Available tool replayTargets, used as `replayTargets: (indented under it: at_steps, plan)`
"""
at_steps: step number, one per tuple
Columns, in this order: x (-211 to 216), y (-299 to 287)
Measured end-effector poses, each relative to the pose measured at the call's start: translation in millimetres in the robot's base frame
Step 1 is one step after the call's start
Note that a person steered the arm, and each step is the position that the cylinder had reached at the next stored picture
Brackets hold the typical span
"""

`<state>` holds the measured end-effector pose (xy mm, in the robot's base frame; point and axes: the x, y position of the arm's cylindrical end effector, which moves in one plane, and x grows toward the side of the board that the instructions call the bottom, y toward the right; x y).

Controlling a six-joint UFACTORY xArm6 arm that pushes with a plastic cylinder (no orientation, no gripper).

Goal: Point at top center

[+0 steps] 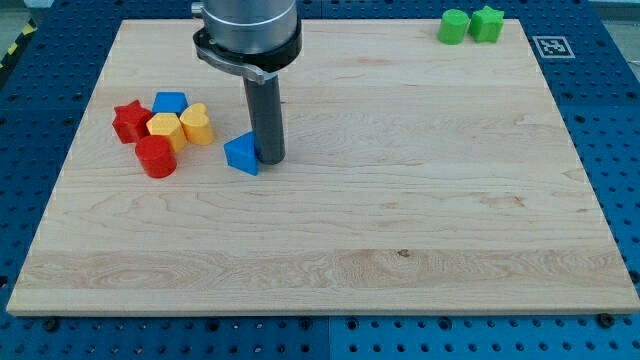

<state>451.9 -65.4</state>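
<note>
My tip [270, 158] rests on the wooden board [400, 200], left of centre, touching or almost touching the right side of a blue triangular block [241, 153]. To the view's left lies a cluster: a red star [129, 120], a blue block [170, 102], a yellow hexagonal block [164, 127], a yellow heart-like block [197, 123] and a red cylinder [156, 157]. Two green blocks sit at the board's top right corner: a green cylinder [454, 26] and a green star-like block [487, 22].
The arm's grey body [247, 35] hangs over the board's top edge, left of centre. A black and white marker tag [551, 45] lies off the board's top right. Blue perforated table surrounds the board.
</note>
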Motion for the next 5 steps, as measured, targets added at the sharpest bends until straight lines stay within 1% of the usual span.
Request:
replayTargets:
  at_steps: [2, 3, 4, 5]
  plan:
    - [3, -26]
    - [3, -27]
    - [2, -6]
    - [-47, 33]
